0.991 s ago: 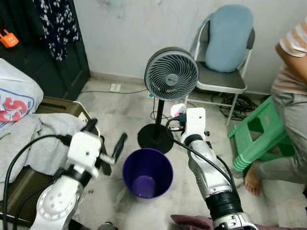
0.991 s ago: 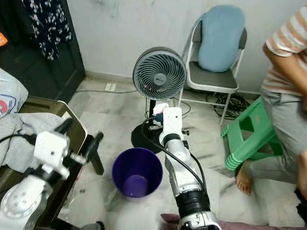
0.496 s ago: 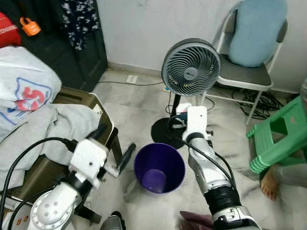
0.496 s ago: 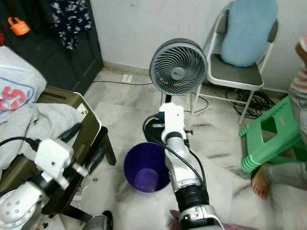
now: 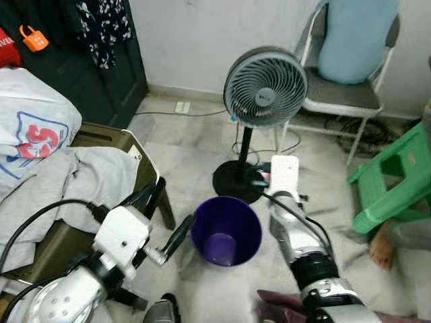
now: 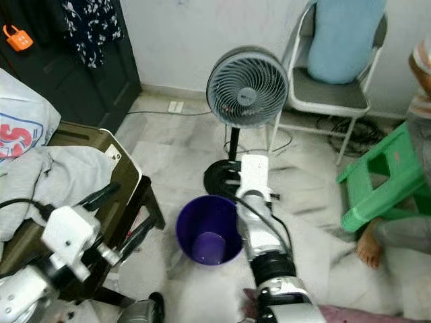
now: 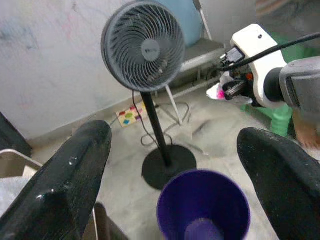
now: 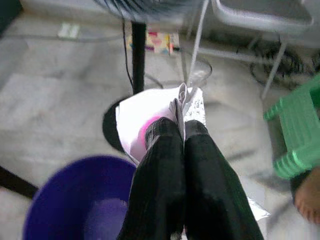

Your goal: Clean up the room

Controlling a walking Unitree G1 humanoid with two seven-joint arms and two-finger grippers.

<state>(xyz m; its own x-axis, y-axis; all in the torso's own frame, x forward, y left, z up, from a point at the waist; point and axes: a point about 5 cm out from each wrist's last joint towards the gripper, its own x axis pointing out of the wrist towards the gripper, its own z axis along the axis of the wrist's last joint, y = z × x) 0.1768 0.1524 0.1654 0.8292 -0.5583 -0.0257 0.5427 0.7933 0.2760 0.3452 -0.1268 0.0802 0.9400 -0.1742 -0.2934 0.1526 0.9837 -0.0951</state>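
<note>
Right wrist view has the right gripper (image 8: 179, 125) with its two black fingers pressed together on a crumpled white and pink paper wrapper (image 8: 150, 117), held near the purple bin (image 8: 75, 200), not yet over it. Against half a second ago, the head camera's view of the bin and the fan base is almost unchanged; the right gripper is now a little lower. The left gripper (image 7: 170, 165) still hangs with its fingers spread wide, to the left of the purple bin.

Around the bin the marble floor (image 5: 188, 145) lies bare toward the dark door (image 5: 114, 74). The grey pedestal fan (image 5: 264, 87) stands just behind the bin, its round black base (image 5: 237, 183) near the bin's rim. A folding chair (image 5: 340, 101) carrying a blue cushion (image 5: 355, 37) stands by the wall, and a green plastic stool (image 5: 394, 178) stands upright beside a person's bare foot (image 5: 380, 245). To the robot's left, a grey garment (image 5: 74, 185) drapes over an olive table (image 5: 138, 161), whose corner stands close to the bin. A white bag (image 5: 30, 131) shows a large red "S"; the rest is unreadable.
</note>
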